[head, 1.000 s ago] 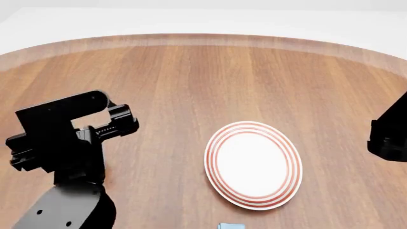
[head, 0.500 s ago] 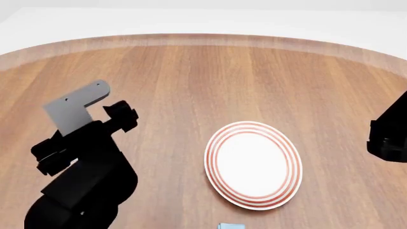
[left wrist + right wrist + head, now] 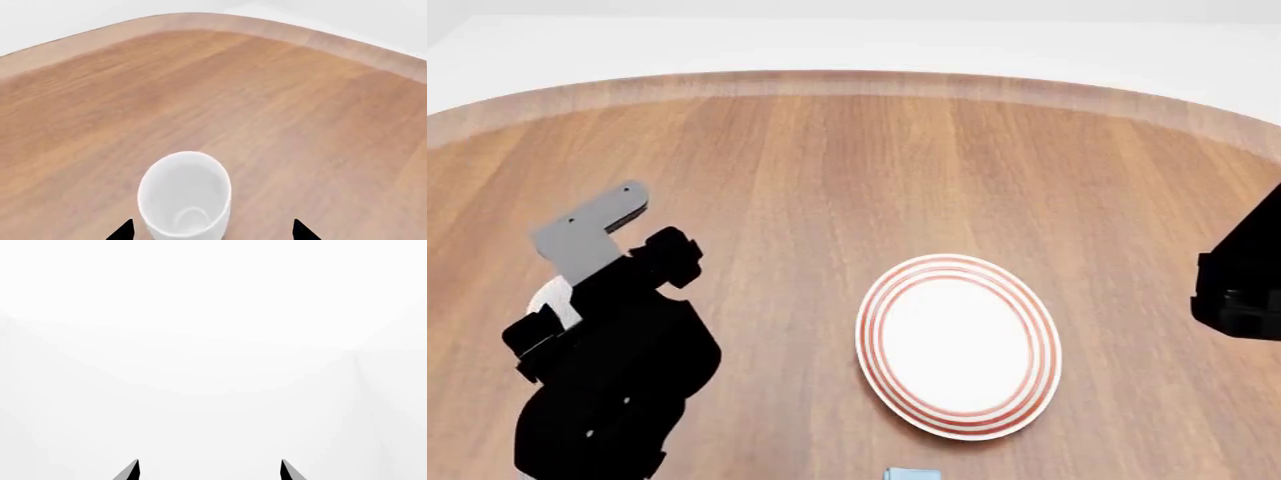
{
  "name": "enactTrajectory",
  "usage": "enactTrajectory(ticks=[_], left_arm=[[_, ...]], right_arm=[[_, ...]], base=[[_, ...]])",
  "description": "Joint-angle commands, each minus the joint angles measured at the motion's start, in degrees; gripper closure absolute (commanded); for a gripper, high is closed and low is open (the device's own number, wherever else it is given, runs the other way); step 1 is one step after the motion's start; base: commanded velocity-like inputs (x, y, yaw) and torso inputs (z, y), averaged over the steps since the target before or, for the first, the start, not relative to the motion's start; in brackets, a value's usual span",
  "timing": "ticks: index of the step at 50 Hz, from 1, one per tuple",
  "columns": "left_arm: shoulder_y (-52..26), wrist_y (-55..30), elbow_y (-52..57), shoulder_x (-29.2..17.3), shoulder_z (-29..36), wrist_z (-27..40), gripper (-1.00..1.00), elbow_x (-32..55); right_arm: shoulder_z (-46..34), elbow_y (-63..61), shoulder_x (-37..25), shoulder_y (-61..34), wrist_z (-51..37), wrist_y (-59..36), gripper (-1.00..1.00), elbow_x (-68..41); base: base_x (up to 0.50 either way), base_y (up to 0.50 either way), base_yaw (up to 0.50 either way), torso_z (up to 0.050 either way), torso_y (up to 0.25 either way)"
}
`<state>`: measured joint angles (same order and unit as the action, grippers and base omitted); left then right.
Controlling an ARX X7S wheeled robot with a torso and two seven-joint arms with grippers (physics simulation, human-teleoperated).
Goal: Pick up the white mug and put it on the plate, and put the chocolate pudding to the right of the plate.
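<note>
No text legible (anywhere here)

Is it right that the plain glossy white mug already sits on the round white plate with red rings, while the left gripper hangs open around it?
Not quite. The plain glossy white mug stands on the bare wooden table, not on the round white plate with red rings, which the head view shows empty. The left gripper does hang open, but not yet around the mug, as the left wrist view shows.
</note>
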<state>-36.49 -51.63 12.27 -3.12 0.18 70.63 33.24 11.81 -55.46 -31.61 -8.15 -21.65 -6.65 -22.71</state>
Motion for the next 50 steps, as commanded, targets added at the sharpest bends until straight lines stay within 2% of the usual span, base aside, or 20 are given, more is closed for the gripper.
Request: enactTrajectory(ticks=[1, 12, 50], left_arm=[[0.56, 3.69, -5.28, 0.93, -1.86, 1.09, -1.0, -0.93], [1.22, 5.74, -8.67, 0.79, -1.78, 1.59, -1.0, 0.62], [-1.7, 17.29, -28.05, -0.13, 0.75, -3.51, -1.0, 2.63]], right_arm=[[1.1, 0.23, 0.87, 0.22, 1.33, 0.64, -1.0, 1.12], [1.24, -0.13, 0.54, 0.6, 0.94, 0.56, -1.0, 0.95], [0.34, 0.68, 0.05, 1.26, 0.59, 1.78, -1.0, 1.21]], base=[[0.0, 0.0, 0.0, 0.0, 0.0], [0.0, 0.0, 0.0, 0.0, 0.0], [0.0, 0.0, 0.0, 0.0, 0.0]])
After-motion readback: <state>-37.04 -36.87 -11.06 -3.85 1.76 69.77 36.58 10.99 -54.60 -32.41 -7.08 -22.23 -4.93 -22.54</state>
